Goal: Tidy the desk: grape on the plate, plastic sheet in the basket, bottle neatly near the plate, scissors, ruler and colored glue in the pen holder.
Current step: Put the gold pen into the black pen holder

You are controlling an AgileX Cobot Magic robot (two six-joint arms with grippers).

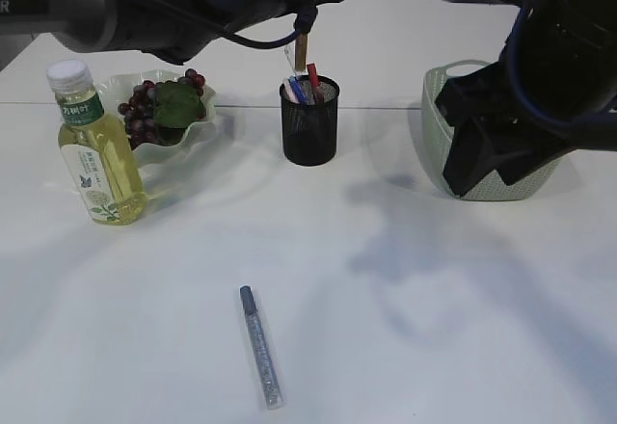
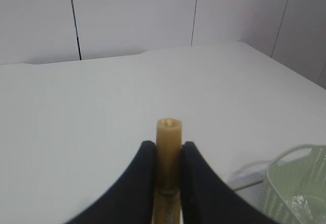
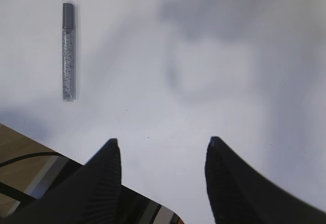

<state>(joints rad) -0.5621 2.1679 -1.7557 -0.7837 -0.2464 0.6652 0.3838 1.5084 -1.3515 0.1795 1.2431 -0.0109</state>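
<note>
From my station I see the left pincer point(image 2: 168, 170) clamped on a tan wooden ruler point(image 2: 168, 147), holding it upright just above the black mesh pen holder point(image 1: 309, 120), which already has red and blue items in it. The right pincer point(image 3: 162, 155) hangs open over the white counter point(image 1: 434, 299), holding nothing. The silver glitter glue tube point(image 1: 260, 345) lies flat on the counter in front. Purple grapes point(image 1: 140, 116) sit on the pale green wavy plate point(image 1: 207, 120), with the yellow drink bottle point(image 1: 96, 149) just beside it. The pale green woven basket point(image 1: 436, 135) stands at right.
</note>
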